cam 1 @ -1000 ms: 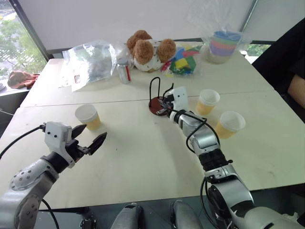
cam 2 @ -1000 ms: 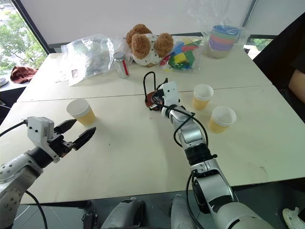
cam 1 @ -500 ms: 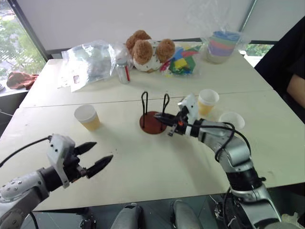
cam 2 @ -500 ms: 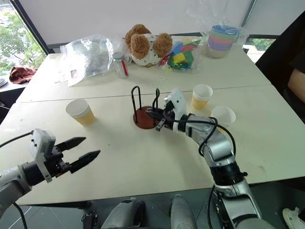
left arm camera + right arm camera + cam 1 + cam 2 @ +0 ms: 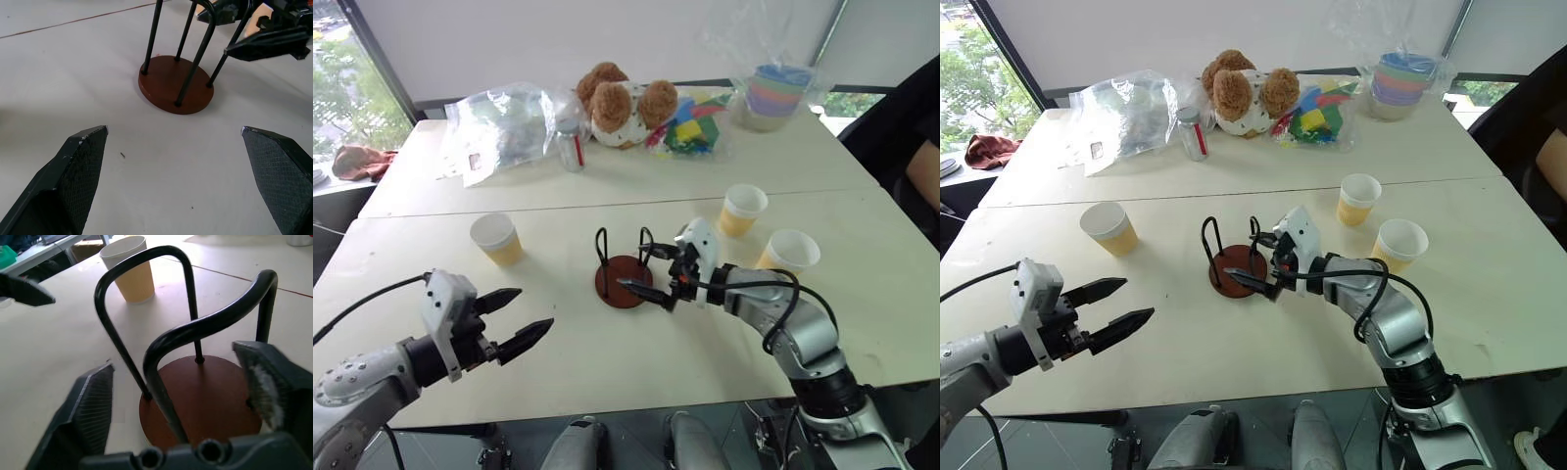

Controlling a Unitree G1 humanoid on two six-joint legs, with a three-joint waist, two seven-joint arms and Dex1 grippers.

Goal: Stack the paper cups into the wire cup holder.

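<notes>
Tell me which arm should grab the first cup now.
Probably right: two paper cups stand on its side, while the open left gripper points over bare table. The right gripper is open too, though its fingers still straddle the wire cup holder.

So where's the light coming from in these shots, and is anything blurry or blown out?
Left eye view: daylight from the window at the far left, washed out bright. Right wrist view: the black wire cup holder with its red-brown disc base is sharp enough; the right gripper's near fingers look soft. Left wrist view: soft shadow under the holder's base.
</notes>
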